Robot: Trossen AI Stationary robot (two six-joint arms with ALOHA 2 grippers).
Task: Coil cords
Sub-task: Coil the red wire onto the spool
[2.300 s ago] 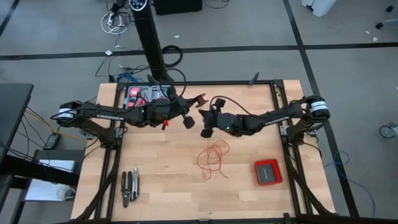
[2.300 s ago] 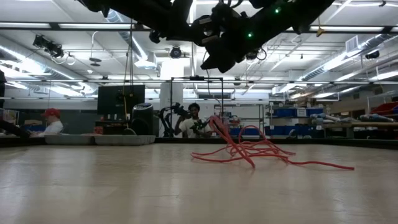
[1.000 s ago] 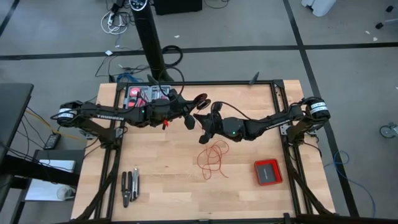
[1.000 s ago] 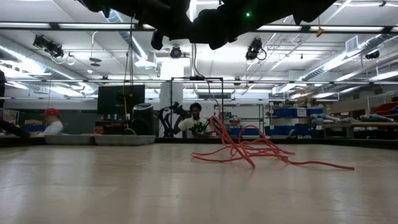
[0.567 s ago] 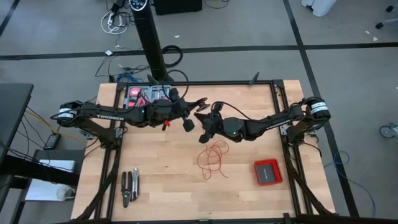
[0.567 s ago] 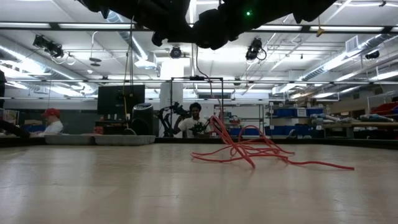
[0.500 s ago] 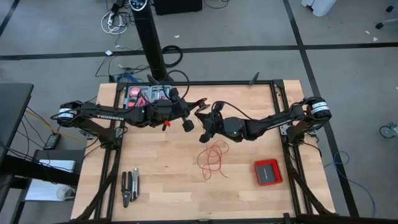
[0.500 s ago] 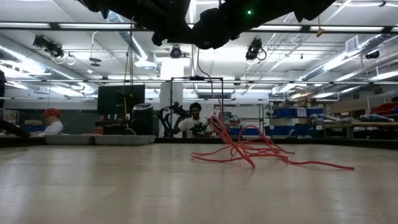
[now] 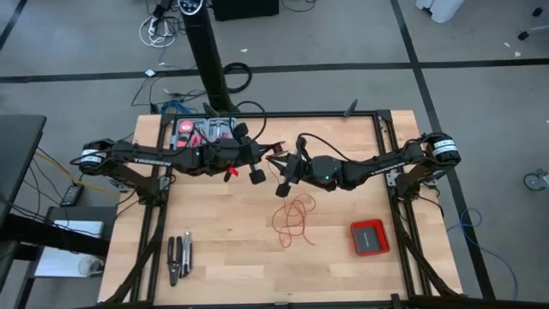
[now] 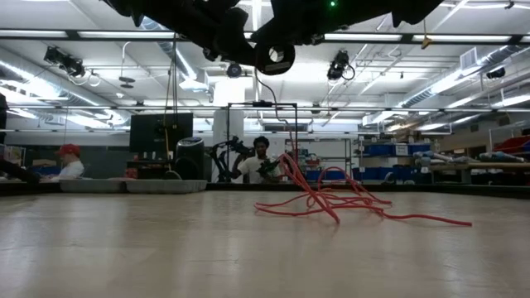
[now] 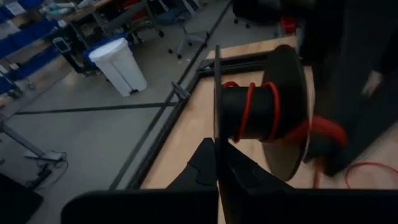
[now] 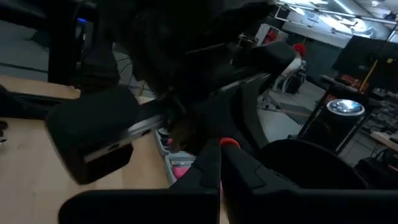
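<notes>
Workshop floor and shelving lie beyond a pale wooden table (image 9: 223, 257) framed by black rails. On it, just past centre toward 5 o'clock, the thin red wire (image 9: 293, 220) lies as a loose tangle of squiggly loops; in the low view its loops (image 10: 331, 199) stand slightly off the wood, so I judge it light, springy and apt to snag on itself. One strand rises from the heap to the small black plastic spool (image 11: 261, 118), where a few turns are already wound.

Left gripper (image 9: 273, 153), above the table toward 12 o'clock, is clamped shut on the rim of that spool. Right gripper (image 9: 281, 160) hangs just beside it, pinched closed; it seems to nip the wire near the spool, though the wrist view is too crowded to be sure.

Best hold on the wire is probably the slack run between spool and heap, pinched lightly so it can slide; a hard pull could drag the whole tangle or kink it.

Open wood surrounds the heap. A flat red square box (image 9: 370, 237) sits near, toward 4 o'clock, black-handled pliers (image 9: 179, 256) well apart at 8 o'clock, and a pink-and-grey parts tray (image 9: 199, 130) at 11 o'clock beside the left arm.
</notes>
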